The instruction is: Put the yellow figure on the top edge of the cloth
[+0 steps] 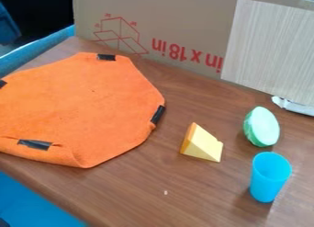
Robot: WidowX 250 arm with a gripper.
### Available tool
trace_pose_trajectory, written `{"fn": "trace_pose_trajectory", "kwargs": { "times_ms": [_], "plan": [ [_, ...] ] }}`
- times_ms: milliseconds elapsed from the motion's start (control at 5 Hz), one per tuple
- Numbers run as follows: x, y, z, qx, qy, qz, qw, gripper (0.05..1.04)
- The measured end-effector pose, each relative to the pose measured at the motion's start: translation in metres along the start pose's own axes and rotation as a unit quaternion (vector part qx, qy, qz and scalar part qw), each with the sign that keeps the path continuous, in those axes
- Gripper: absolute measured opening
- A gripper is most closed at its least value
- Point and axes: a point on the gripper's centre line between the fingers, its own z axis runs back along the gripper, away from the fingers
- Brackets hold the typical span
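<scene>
- If judged by the camera view, with twelve at its top, find the yellow wedge (204, 145) between four and five o'clock from the centre, lying on the brown tabletop (147, 194), apart from the orange cloth (80, 106).
- Cannot tell whether the gripper is spread, pressed together or pinching anything; cannot tell either on which side of it, or how near to it, to place the wedge.
- From the cloth's middle, look between three and four o'clock for the wedge.
- On the cloth, count black strips between twelve and one (106, 57), at three (158, 114), between seven and eight (35, 144) and around ten (2, 83).
- From the wedge, see the green oval piece (264, 127) between two and three, and the blue cup (269, 180), upright, around four.
- Beyond the cloth, towards twelve, note cardboard (178, 19) with red markings.
</scene>
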Motion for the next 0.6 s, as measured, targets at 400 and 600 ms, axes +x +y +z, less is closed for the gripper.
{"fn": "trace_pose_trajectory", "kwargs": {
  "times_ms": [400,600],
  "plan": [
    [0.013,-0.005,-0.029,-0.069,0.053,-0.112,0.9899,1.0],
    [0.032,-0.012,-0.043,-0.056,0.079,-0.231,0.9682,1.0]
  ]
}}
